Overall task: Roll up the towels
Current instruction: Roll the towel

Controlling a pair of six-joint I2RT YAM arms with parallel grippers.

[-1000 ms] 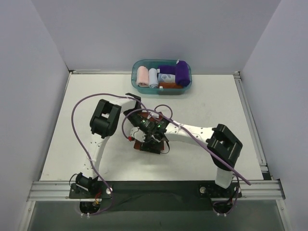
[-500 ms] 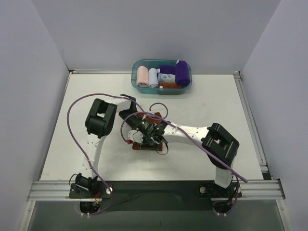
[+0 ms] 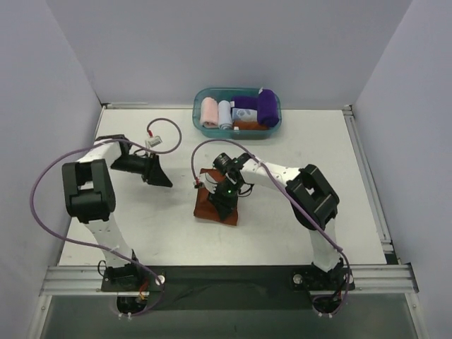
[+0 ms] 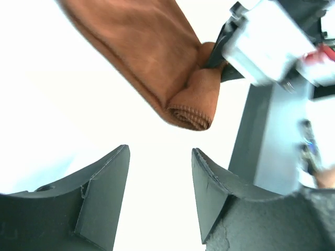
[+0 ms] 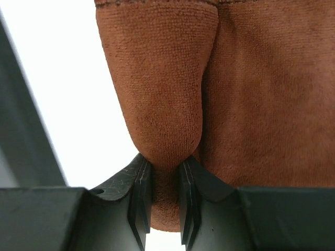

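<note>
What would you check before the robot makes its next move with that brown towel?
1. Right pincer grips the brown towel: ok, its jaws pinch a fold.
2. Left pincer out of the way: ok, it is open, empty and apart from the towel.
3. Brown towel fully rolled: not ok, one end is curled and the rest is spread on the table.
4. Purple towel done: ok, it looks rolled and sits in the basket.
5. Grip firm enough for rolling: cannot tell.
</note>
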